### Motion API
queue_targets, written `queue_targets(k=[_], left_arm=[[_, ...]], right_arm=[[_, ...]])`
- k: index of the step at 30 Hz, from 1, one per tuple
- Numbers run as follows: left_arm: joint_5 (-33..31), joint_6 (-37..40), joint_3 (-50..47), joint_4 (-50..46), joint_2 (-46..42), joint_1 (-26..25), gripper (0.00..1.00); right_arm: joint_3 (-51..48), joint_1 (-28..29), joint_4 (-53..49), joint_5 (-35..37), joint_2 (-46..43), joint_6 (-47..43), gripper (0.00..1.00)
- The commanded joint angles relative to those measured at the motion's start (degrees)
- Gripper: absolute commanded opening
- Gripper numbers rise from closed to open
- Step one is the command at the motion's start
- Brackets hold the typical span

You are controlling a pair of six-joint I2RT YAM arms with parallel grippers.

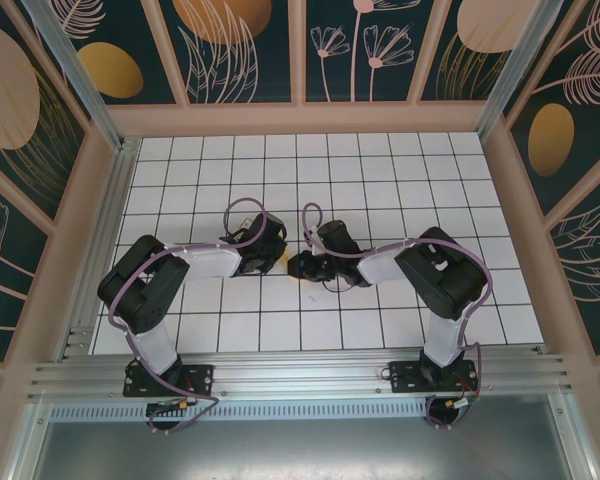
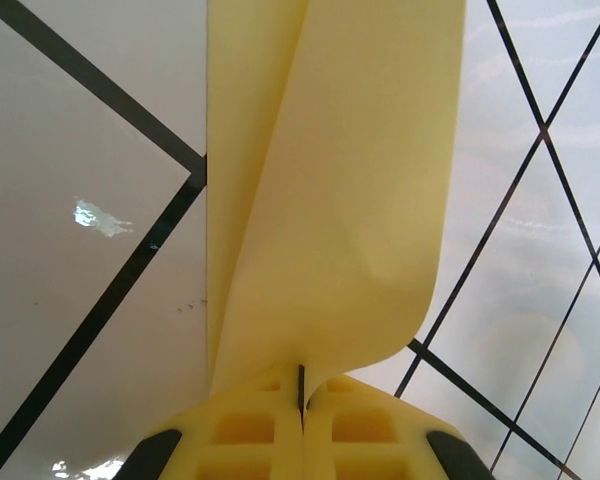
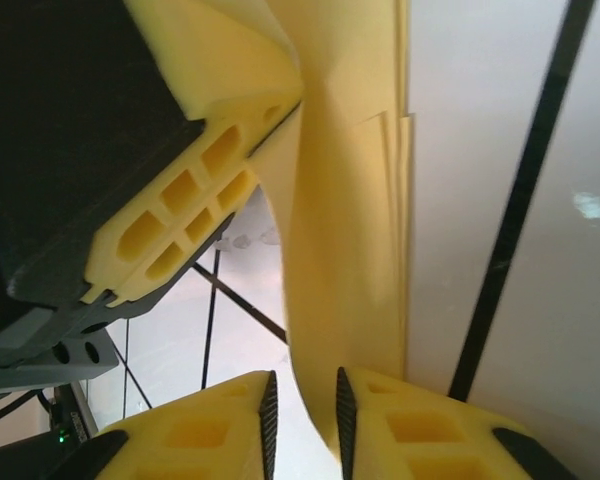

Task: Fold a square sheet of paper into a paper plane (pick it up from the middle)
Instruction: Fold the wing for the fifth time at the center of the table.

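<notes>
Both arms are bent at the elbow and reach inward, their wrists meeting over the paper [image 2: 330, 200]. The left arm comes at it from the left and the right arm from the right.

The left gripper [image 2: 302, 385] is pressed fully closed, and the bottom end of the paper is pinched in the seam between its yellow fingers. From that pinch the paper rises in a long, narrow, curling strip, clear of the table. The right wrist view shows it folded in several layers, their edges stacked along one side.

The right gripper [image 3: 305, 400] stands a little way open. The strip hangs down into its gap, close against one ribbed pad [image 3: 346, 415], with daylight showing on the other side. It is not clamped.

Under the paper is the table [image 1: 380, 180], glossy white tiles with black grid lines. Beyond the paper stand the walls [image 1: 240, 50], dark teal panels with gold ovals and pale leaf and flower drawings, in light frames. On the near side of the paper an aluminium rail [image 1: 300, 375] carries both arm bases. Purple cables [image 1: 245, 212] loop over the wrists beside it.
</notes>
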Motion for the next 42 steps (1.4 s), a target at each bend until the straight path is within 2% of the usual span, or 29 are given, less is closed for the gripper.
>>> queue_targets(k=[1,10,16,23,29,31,34,37,42], left_arm=[[0.4,-1.3,-0.4,1.1,-0.6,0.5,0.00],[0.2,-1.7,0.0,1.5,-0.4,1.0,0.00],[1.0,-1.8,0.3,2.6,0.4,1.0,0.00],[1.2,-1.6,0.7,2.8,0.5,1.4,0.00],[0.8,-0.4,0.9,2.2,-0.3,1.5,0.00],[0.1,0.6,0.8,1.9,-1.5,1.6,0.09],[-0.7,3.1,0.6,1.7,-4.0,1.9,0.32],[-2.3,5.8,-0.6,1.8,-7.4,2.1,0.50],[-3.8,9.4,-6.7,5.9,-13.5,2.8,0.65]], right_arm=[[1.3,0.5,-2.6,1.3,0.7,-2.1,0.27],[2.7,0.4,-5.2,2.7,1.9,-2.7,0.25],[3.1,0.4,-5.6,2.1,2.5,-1.7,0.16],[2.8,0.0,-5.7,2.2,2.4,-1.4,0.11],[2.5,-0.5,-4.2,0.2,2.3,-0.3,0.00],[1.9,-1.2,-2.3,-1.8,2.3,0.9,0.00],[1.1,-2.6,1.2,-5.9,2.7,3.3,0.00],[0.4,-4.3,5.9,-10.7,3.6,6.8,0.00],[0.1,-6.0,9.7,-15.3,4.4,11.1,0.00]])
